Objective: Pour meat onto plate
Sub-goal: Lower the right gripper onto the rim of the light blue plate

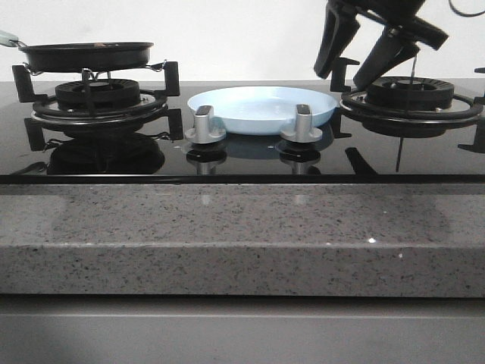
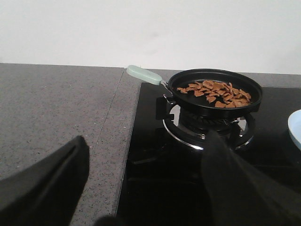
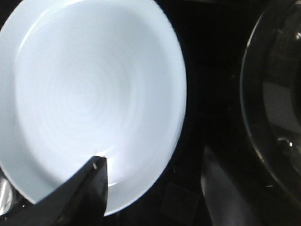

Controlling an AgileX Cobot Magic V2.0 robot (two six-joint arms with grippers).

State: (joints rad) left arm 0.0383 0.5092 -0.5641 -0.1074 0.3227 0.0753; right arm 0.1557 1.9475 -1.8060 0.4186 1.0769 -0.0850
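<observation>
The meat [image 2: 215,92], a heap of small light-brown slices, lies in a black frying pan [image 2: 215,90] with a pale-green handle [image 2: 144,75] on the left burner [image 1: 98,96]. The pale-blue plate [image 1: 261,108] sits empty on the hob between the burners; it also shows in the right wrist view [image 3: 94,94]. My left gripper [image 2: 143,155] is open and empty, high over the counter's edge, short of the pan; it is out of the front view. My right gripper [image 1: 350,72] is open and empty, hovering above the plate's right rim.
Two silver knobs [image 1: 204,123] [image 1: 303,123] stand in front of the plate. The right burner [image 1: 409,95] with its black grate is under my right arm. A grey speckled counter [image 2: 51,113] lies left of the black glass hob; a white wall is behind.
</observation>
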